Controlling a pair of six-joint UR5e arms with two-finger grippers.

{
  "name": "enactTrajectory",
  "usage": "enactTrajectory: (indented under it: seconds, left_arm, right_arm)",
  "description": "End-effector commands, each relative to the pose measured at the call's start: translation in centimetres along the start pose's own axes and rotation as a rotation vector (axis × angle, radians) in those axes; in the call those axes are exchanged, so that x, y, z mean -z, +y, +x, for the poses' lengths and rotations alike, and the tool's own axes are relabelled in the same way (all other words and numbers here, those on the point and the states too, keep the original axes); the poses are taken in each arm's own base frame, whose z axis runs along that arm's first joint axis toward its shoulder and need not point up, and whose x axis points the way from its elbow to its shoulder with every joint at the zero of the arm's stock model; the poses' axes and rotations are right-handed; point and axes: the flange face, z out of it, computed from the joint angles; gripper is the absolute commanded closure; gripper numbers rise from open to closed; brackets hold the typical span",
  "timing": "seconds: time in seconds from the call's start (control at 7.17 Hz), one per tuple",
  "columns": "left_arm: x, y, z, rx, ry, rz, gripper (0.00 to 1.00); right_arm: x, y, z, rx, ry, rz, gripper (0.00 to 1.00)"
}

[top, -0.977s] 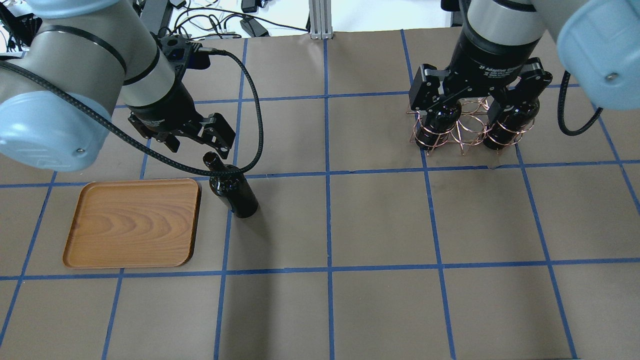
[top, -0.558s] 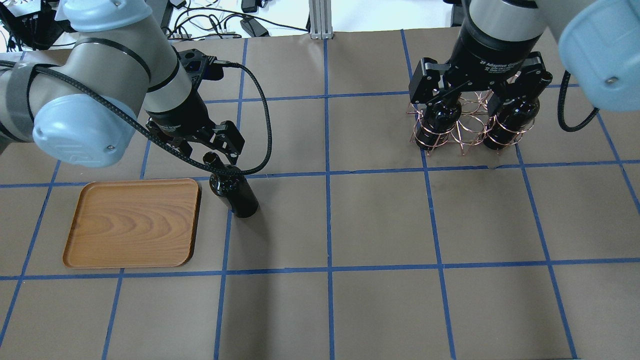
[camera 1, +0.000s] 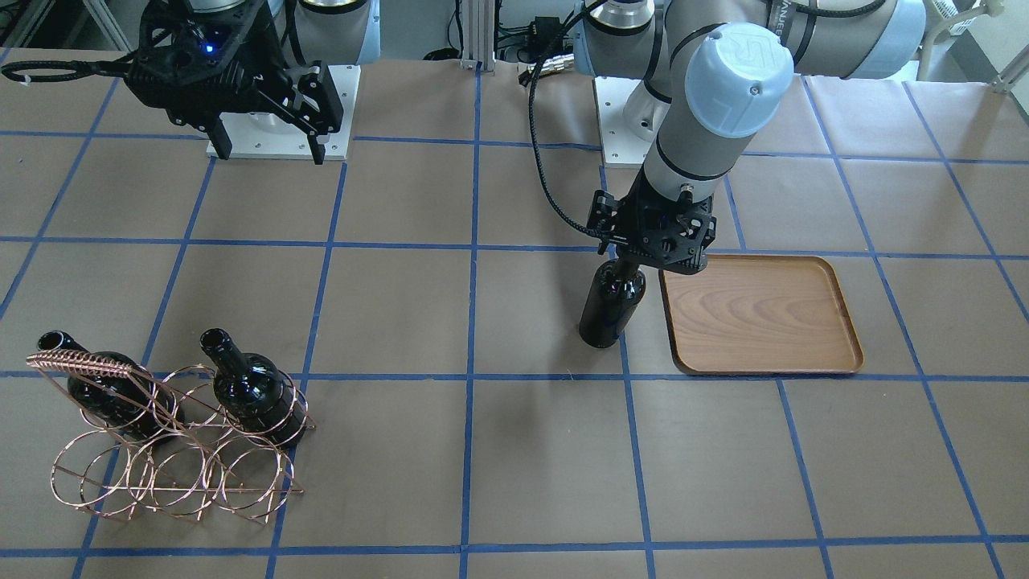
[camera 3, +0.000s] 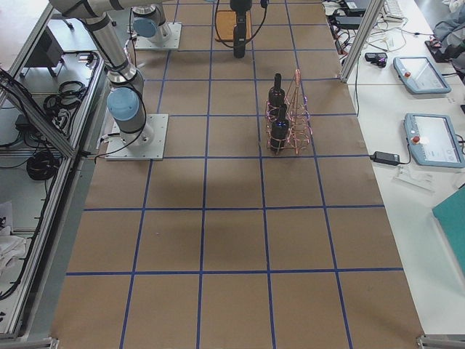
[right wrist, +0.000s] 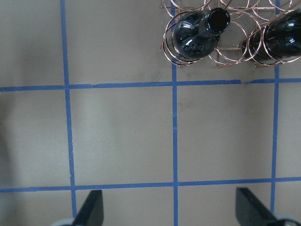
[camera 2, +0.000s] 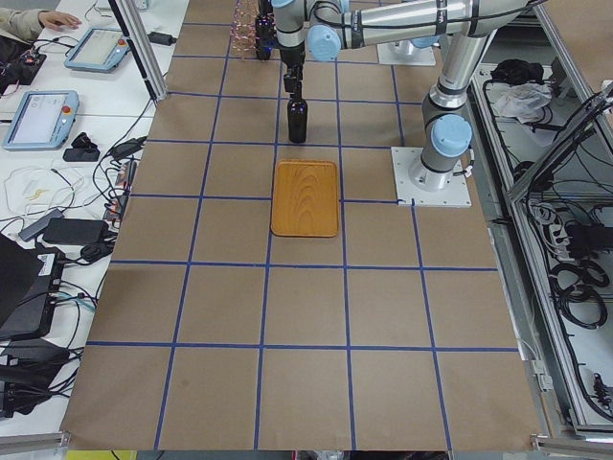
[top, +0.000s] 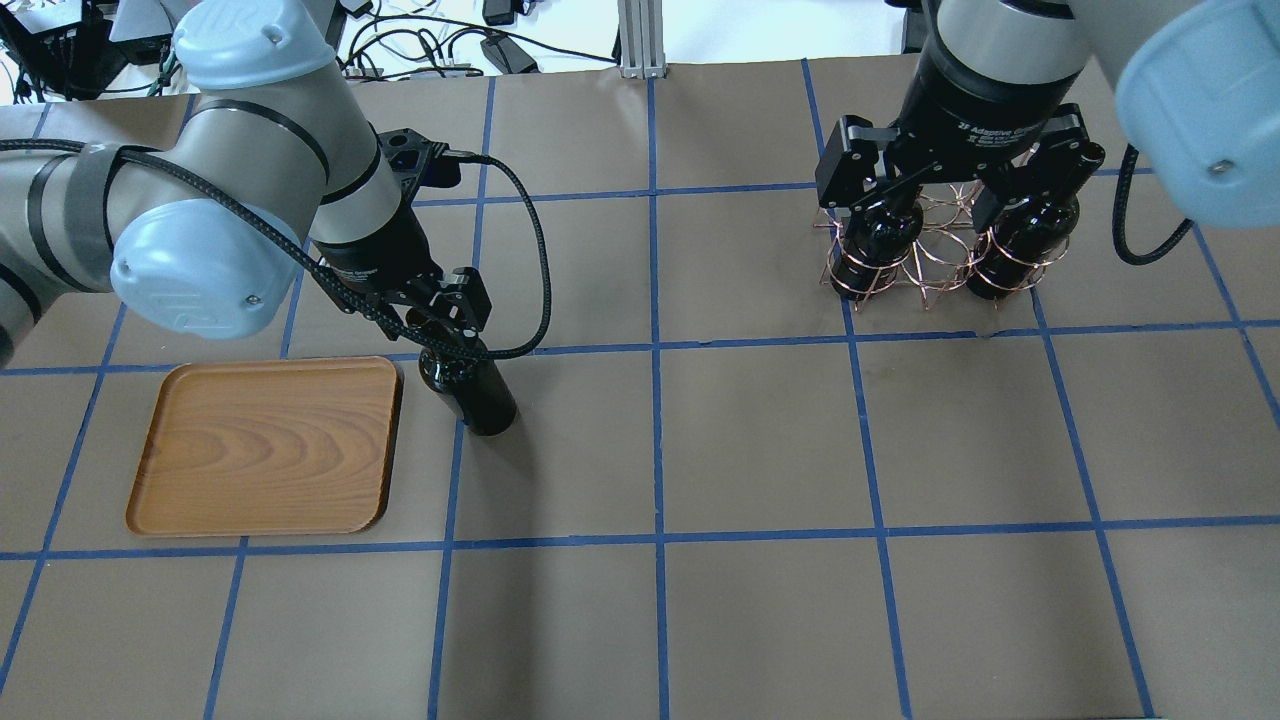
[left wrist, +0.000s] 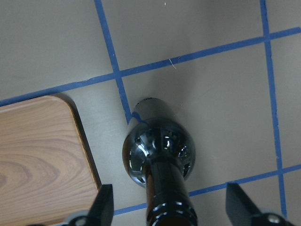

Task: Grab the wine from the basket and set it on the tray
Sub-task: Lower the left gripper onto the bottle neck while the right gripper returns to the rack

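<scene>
Wine bottle (top: 478,392) is seen standing upright on the table (top: 760,440), directly below the left gripper (top: 437,318). That gripper's fingers (left wrist: 104,203) are spread to either side of the long neck, with a clear gap on each side, so nothing is pinched. The tray (top: 265,445) is found just beside this gripper, on the side of the finger shown at the left of the wrist view. A narrow strip of table is left between the tray's rim and the bottle.

The right gripper (camera 1: 269,149) is held high above the table, well apart from the left one. Its jaws are set wide apart, with nothing between them. The basket (camera 1: 161,470) is seen ahead of it, at the top edge of its wrist view. Two more bottles (camera 1: 249,394) are lodged in the basket's rings.
</scene>
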Motion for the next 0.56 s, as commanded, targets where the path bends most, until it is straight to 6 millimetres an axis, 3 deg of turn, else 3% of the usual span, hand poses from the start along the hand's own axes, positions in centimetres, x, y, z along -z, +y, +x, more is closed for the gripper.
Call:
enactTrajectory:
  seconds: [0.0, 0.42]
  left_arm:
    - [-0.39, -0.05, -0.04, 0.004, -0.001, -0.009, 0.28]
    - [-0.43, -0.25, -0.06, 0.008, 0.000, -0.008, 0.28]
  right_arm:
    - [0.09, 0.09, -0.03, 0.003, 0.000, 0.003, 0.00]
    - [-0.15, 0.08, -0.05, 0.003, -0.001, -0.003, 0.00]
